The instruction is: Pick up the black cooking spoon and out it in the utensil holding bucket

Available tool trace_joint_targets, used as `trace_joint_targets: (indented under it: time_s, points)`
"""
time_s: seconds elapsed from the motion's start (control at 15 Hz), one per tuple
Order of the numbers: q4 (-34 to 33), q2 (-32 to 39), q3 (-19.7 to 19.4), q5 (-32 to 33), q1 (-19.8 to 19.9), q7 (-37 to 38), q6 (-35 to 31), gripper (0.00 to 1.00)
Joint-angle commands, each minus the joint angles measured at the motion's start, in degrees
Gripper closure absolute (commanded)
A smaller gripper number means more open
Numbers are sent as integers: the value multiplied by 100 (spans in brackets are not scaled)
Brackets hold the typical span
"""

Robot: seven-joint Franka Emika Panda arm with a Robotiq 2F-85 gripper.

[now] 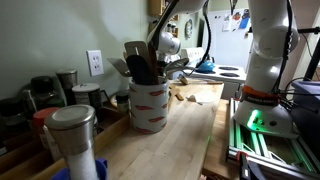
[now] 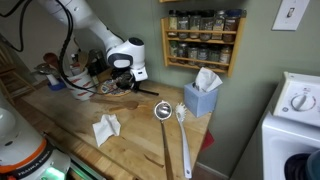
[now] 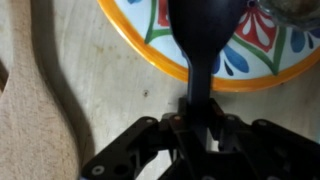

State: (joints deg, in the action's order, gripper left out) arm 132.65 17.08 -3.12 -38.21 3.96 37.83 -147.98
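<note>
my gripper (image 3: 198,112) is clamped on the thin handle of the black spoon (image 3: 200,35), whose head lies over the painted plate (image 3: 150,55). whether it has cleared the plate i cannot tell. on so narrow a handle the spoon could swivel or slip as i lift, or snag the plate's rim. the bucket (image 1: 150,108), close beside the plate, is already packed with utensils (image 1: 135,62), so the spoon may jam or bounce out.

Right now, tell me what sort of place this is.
Most likely a home kitchen: a wall-mounted spice rack full of jars, a utensil bucket holding cooking tools, and a wooden counter.
</note>
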Motion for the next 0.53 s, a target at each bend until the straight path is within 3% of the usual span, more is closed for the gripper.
trace_joint_targets:
  time_s: [0.0, 0.27, 0.47]
  points:
    - [74, -274, -129, 217, -117, 401, 349, 94]
    - [327, -1155, -267, 720, -81, 1038, 1312, 94]
    - [347, -1893, -269, 444, 141, 717, 2846, 94]
